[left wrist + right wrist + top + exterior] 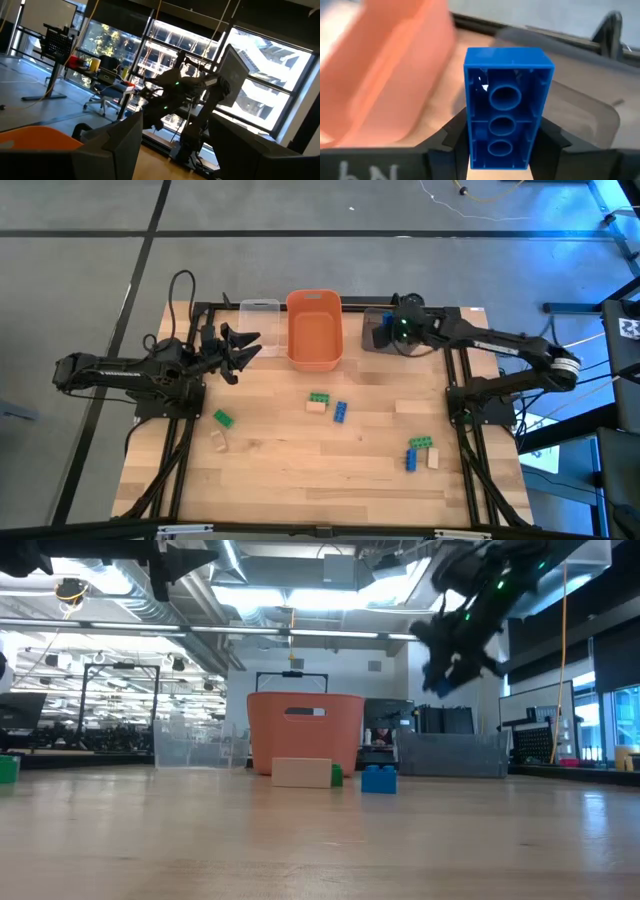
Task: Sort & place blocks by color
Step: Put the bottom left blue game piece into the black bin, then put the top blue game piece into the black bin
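While the left claw (243, 345) hangs spread apart near the clear plastic bin (259, 318), the right claw (502, 150) is clamped on a blue studded plastic brick (506, 113). It hovers over the grey bin (377, 330), beside the orange plastic tub (314, 329) on the wooden worktop (300, 460).

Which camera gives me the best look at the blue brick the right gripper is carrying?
The right wrist view: the blue studded plastic brick fills the picture, hollow underside showing, clamped between the right gripper's fingers. In the high and low views the gripper hides most of it; the left wrist view shows only the distant right arm.
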